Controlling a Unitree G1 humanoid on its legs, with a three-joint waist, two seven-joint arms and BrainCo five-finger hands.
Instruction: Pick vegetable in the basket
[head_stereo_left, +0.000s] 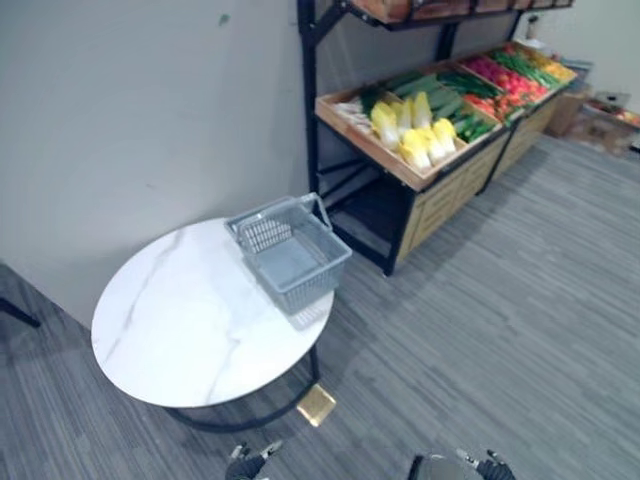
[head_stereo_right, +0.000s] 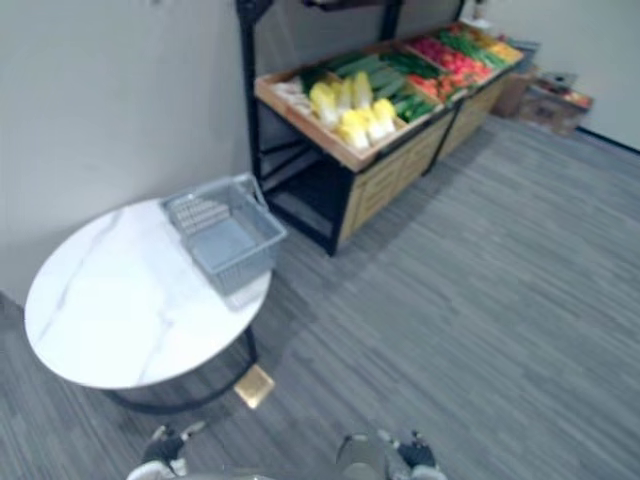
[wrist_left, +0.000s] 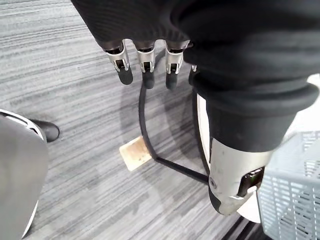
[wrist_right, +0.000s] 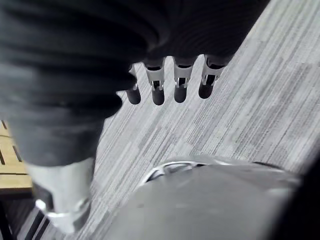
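Two hands idle: left hand (wrist_left: 145, 61), right hand (wrist_right: 181, 80), fingers loose, nothing held. Basket (head_stereo_left: 312, 283) empty at right edge of table (head_stereo_left: 180, 320); vegetables (head_stereo_left: 418, 132) upper right, well apart. Picking judged not begun; approach required first.

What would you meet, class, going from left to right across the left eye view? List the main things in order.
round white marble table → grey basket standing at the table's right edge → yellow cabbages on the wooden produce stand → red vegetables farther along the same stand.
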